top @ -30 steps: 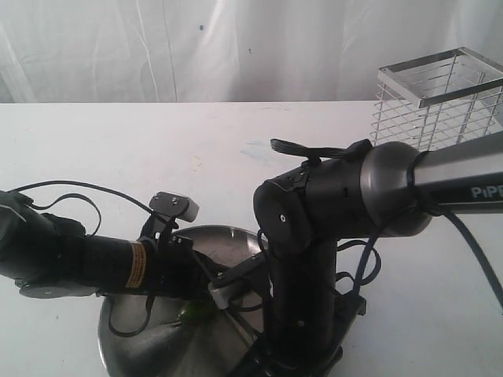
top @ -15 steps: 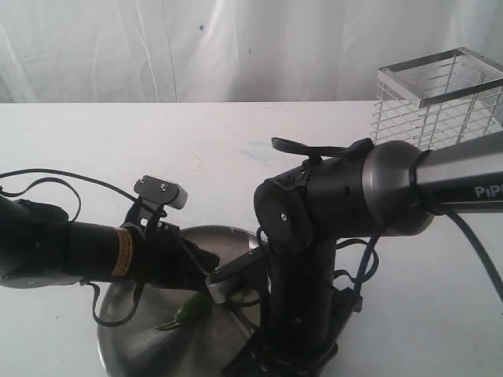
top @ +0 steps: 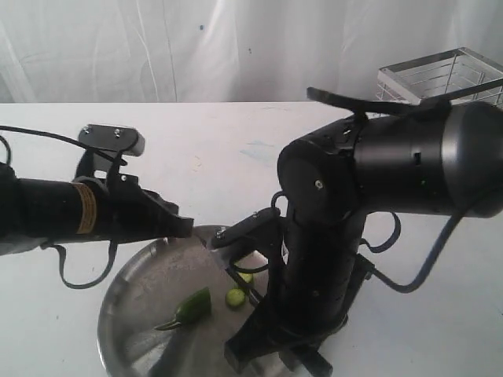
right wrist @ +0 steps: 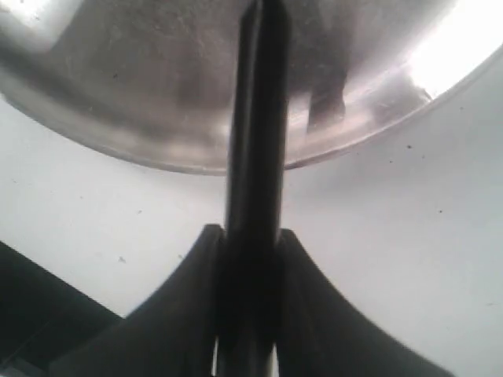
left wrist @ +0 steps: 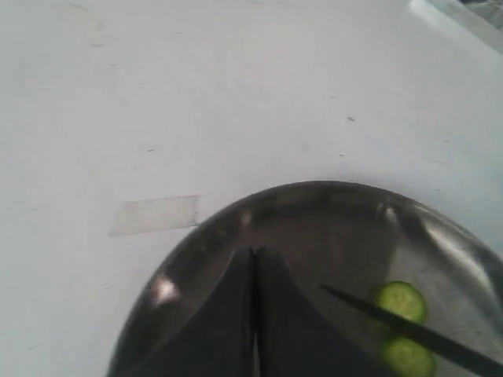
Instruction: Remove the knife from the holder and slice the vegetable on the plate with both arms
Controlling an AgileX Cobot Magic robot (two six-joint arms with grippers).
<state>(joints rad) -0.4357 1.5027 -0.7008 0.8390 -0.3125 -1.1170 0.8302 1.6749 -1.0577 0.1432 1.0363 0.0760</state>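
Observation:
The steel plate (top: 134, 302) lies at the front of the table. On it rests the green vegetable (top: 189, 308), with two cut discs (top: 235, 298) beside it. My left gripper (left wrist: 253, 251) hovers shut and empty over the plate's rim (left wrist: 196, 243), apart from the vegetable. The knife blade (left wrist: 393, 322) crosses above the discs (left wrist: 402, 301). My right gripper (right wrist: 247, 232) is shut on the knife handle (right wrist: 255, 157), which points over the plate (right wrist: 141, 78). In the exterior view the bulky right arm (top: 330, 236) partly hides that gripper and the knife. The wire holder (top: 440, 75) stands at the back right.
White curtain behind the white table. A patch of clear tape (left wrist: 155, 214) is stuck on the table near the plate. The left arm (top: 78, 212) stretches in from the left, its cable looping down over the plate's edge.
The left arm has lifted and drawn back to the left, off the vegetable. The right arm has risen and swung. The vegetable and its cut discs now show.

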